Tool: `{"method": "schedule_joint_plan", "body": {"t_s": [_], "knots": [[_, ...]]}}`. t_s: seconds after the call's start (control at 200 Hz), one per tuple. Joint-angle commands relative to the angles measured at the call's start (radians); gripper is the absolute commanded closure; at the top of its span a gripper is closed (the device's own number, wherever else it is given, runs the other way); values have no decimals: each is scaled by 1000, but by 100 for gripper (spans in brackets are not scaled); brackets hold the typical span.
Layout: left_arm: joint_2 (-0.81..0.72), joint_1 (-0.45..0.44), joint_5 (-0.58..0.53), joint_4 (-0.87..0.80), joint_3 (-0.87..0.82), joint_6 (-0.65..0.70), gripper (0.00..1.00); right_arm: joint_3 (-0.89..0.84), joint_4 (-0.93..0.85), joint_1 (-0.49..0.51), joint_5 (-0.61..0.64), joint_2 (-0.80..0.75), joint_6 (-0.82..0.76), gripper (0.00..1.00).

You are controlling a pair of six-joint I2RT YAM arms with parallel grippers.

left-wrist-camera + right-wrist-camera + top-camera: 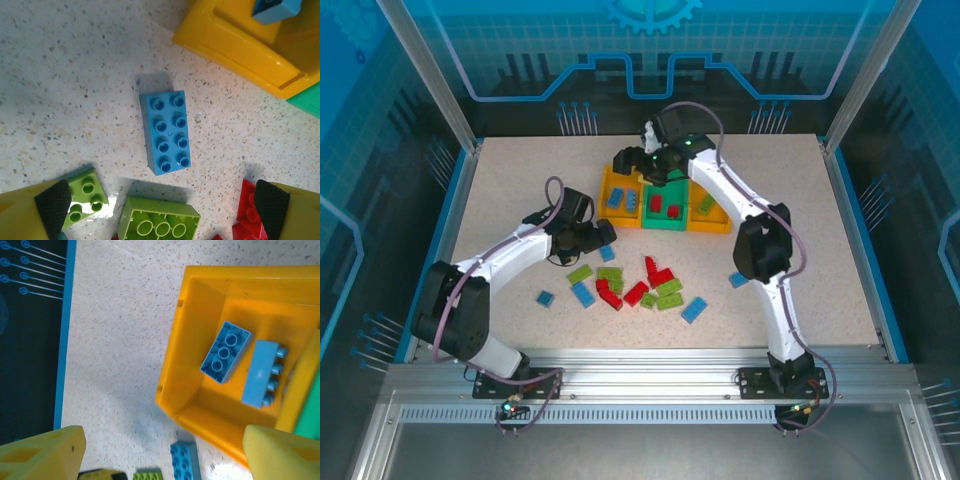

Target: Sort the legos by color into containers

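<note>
Just beyond left pincer [162, 207]: blue lego [165, 132]

blue lego [165, 132] studs-up on table [75, 75] | hand [162, 204] spread wide | yellow bin [235, 45] upper right

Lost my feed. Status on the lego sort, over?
Left gripper open above loose blue lego. Right gripper open at orange bin, two blue legos inside. Green legos crowd left fingers.

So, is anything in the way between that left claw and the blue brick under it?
Nothing visible. The left gripper hangs open above the blue brick, which lies alone on bare table. A small green brick, a larger green brick and a red brick lie nearby, none touching it.
</note>
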Motion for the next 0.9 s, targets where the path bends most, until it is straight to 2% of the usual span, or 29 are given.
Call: {"method": "schedule_joint_plan", "body": {"t_s": [0.0, 0.13, 0.355, 0.595, 0.895], "knots": [[46, -26, 10, -36, 44, -38, 1, -133, -36, -18, 88, -163, -108, 15], [113, -53, -4, -48, 95, -38, 1, -370, -1, -77, 153, -325, -150, 14], [220, -53, -16, -93, 169, -23, 9, -755, 48, -210, 195, -601, -185, 13], [275, -56, -19, -118, 180, -21, 13, -979, -23, -292, 310, -779, -230, 12], [361, -54, -35, -112, 229, 5, 29, -1238, -38, -366, 339, -905, -83, 12]]}}
